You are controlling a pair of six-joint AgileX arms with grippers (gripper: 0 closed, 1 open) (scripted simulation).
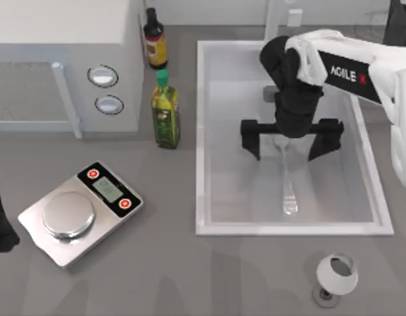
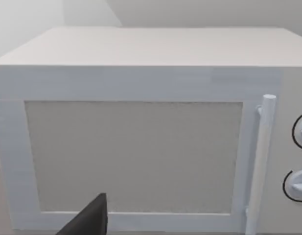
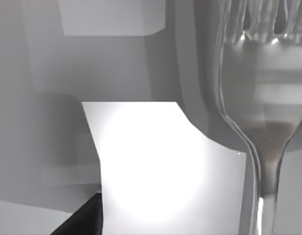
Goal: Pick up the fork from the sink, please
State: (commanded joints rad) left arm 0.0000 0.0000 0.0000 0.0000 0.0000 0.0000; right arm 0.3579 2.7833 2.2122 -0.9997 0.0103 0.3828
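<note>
My right pincer (image 1: 291, 138) hangs spread inside the sink (image 1: 206, 131), straddling the fork (image 1: 289, 181), whose long axis runs away from the handle end beneath me toward the sink's near rim; I probably sit over its handle.

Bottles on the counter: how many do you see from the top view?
2. A dark glass bottle with a yellow label stands at the back beside the white microwave; a green-capped yellow oil bottle stands in front of it, left of the white sink.
</note>
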